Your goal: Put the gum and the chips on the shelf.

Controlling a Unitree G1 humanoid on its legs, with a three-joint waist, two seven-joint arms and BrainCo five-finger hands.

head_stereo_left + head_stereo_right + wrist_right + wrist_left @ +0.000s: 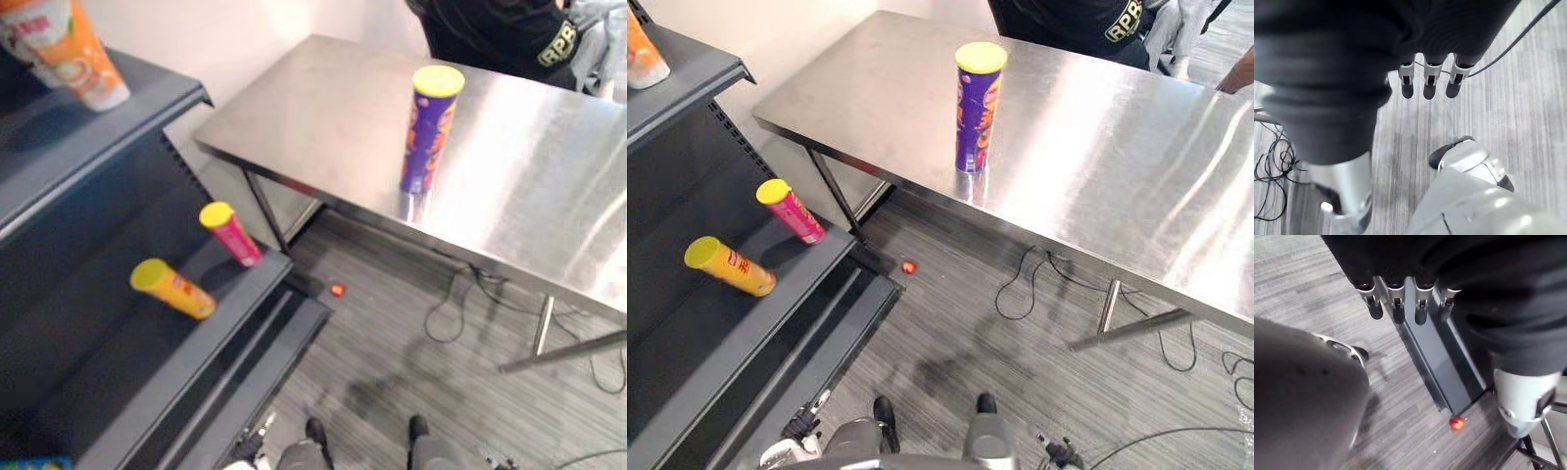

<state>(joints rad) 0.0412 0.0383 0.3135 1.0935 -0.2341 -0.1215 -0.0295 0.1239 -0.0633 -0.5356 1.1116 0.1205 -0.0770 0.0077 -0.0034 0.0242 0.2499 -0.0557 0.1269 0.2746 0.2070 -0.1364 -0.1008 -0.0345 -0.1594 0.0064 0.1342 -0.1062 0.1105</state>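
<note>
Plainly at the outset: holding nothing in left hand (1397, 308) or right hand (1429, 85), fingers (1407, 88) slack above the floor (1303, 298). Standing on the bench (549, 186), well beyond the fingers: chips can (429, 132). Possibly the gum: small red thing (1456, 423) on floor past left fingers. Next, reach up and close round the can.

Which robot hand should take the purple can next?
Right, probably: the purple can stands on the table to the robot's right, the shelf lies left. The left robot hand and right robot hand hang open, empty.
</note>
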